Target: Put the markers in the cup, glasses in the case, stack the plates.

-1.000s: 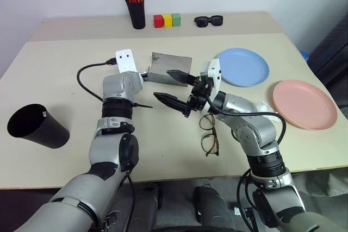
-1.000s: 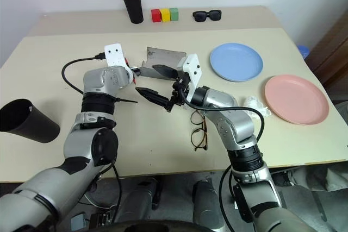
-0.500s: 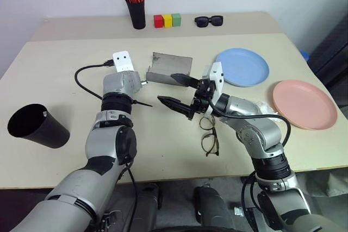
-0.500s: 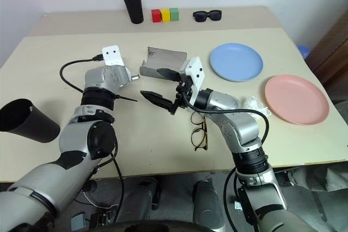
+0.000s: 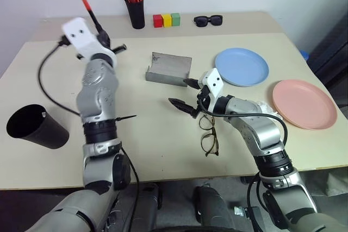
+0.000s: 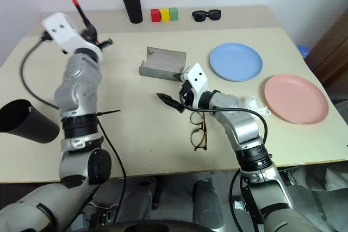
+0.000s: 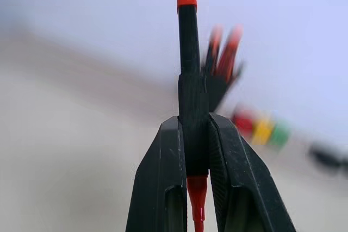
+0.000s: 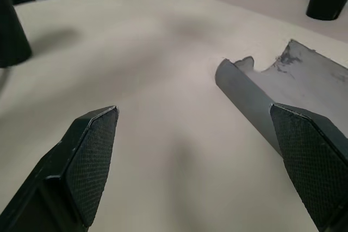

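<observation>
Now mid-carry: left gripper point(image 7: 197, 150) clamped on the red marker point(image 7: 191, 101), raised high over the far left of the table point(image 5: 163, 134), marker standing up out of the pinch with its red end topmost. Grip sits on the black section, both fingers point(image 7: 163, 177) flat against the barrel. Cup point(image 5: 33, 126) standing upright at the near left edge, mouth facing up, well apart from the raised marker. Likely next step: bring the marker down to the cup mouth. To do well: tilt the wrist so the marker lines up with the upward opening, feed an end well inside before letting go, release low so nothing tips back out or nudges the cup off the edge. White marker not made out in these views. Right gripper point(image 5: 184, 97) spread wide and empty, hovering low just beside the open grey case point(image 5: 169, 69), glasses point(image 5: 209, 134) flat on the table just beneath that forearm. Blue plate point(image 5: 242, 67) and pink plate point(image 5: 303, 104) side by side at right, unstacked. Best kept clear of the glasses while the left arm works.
</observation>
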Robot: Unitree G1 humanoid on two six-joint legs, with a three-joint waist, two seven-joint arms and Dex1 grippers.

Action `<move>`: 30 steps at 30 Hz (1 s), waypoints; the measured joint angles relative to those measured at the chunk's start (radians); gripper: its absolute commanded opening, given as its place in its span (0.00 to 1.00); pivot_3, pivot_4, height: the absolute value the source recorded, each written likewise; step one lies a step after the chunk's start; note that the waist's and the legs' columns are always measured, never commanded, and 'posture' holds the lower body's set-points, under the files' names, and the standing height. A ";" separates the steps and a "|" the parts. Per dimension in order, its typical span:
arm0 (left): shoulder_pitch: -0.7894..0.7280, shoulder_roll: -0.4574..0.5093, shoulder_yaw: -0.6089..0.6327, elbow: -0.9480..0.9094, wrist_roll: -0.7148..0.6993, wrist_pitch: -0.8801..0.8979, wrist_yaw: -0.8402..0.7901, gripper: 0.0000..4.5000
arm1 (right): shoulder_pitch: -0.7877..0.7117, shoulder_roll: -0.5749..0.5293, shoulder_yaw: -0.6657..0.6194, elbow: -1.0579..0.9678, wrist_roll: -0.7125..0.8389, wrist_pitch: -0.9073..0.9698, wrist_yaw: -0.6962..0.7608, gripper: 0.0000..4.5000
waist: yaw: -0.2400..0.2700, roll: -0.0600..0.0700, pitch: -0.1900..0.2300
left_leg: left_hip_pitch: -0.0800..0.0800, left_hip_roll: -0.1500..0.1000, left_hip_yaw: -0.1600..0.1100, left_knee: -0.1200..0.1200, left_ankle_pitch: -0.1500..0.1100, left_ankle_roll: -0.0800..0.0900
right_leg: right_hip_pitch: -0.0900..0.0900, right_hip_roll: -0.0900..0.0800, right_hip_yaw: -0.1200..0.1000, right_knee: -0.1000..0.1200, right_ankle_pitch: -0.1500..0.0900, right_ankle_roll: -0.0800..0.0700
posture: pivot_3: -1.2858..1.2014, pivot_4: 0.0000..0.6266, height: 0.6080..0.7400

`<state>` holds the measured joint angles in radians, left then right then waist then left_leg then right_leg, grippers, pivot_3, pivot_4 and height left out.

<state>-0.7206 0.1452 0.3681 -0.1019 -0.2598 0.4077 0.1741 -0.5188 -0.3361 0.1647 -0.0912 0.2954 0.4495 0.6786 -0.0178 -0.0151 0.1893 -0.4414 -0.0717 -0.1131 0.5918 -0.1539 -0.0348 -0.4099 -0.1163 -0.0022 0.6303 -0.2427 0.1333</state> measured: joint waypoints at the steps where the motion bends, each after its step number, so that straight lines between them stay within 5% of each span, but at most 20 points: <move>1: 0.047 0.020 0.004 -0.062 0.010 -0.011 -0.003 0.01 | 0.000 -0.003 -0.002 0.001 0.000 -0.005 0.002 1.00 | 0.000 0.000 0.000 | 0.000 0.000 0.000 0.000 0.000 0.000 | 0.000 0.000 0.000 0.000 0.000 0.000 | 0.52 0.24 1.00; 10: 0.514 0.120 0.140 -0.497 0.125 -0.091 0.001 0.01 | -0.002 0.028 -0.065 -0.046 0.161 0.007 0.110 1.00 | 0.009 0.000 0.000 | 0.000 0.000 -0.001 0.001 0.000 0.000 | 0.002 0.000 0.000 -0.001 -0.001 -0.002 | 0.52 0.24 1.00; 17: 0.763 0.037 0.180 -0.567 0.196 -0.165 0.019 0.01 | -0.018 0.038 -0.055 -0.091 0.257 0.047 0.186 1.00 | 0.007 0.000 -0.001 | 0.001 0.001 -0.001 0.001 -0.001 0.000 | 0.001 0.000 0.000 -0.001 -0.002 -0.004 | 0.52 0.24 1.00; 30: 0.863 -0.098 0.189 -0.508 0.229 -0.292 0.067 0.01 | -0.022 0.050 -0.012 -0.091 0.257 0.047 0.202 1.00 | 0.008 0.000 -0.001 | 0.000 0.001 -0.001 0.001 -0.002 -0.002 | 0.001 0.000 -0.001 -0.001 -0.003 -0.004 | 0.52 0.24 1.00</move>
<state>0.1429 0.0476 0.5570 -0.6102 -0.0305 0.1153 0.2412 -0.5404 -0.2864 0.1524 -0.1821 0.5522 0.4966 0.8808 -0.0094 -0.0151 0.1885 -0.4411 -0.0707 -0.1140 0.5926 -0.1559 -0.0367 -0.4087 -0.1166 -0.0029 0.6288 -0.2452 0.1288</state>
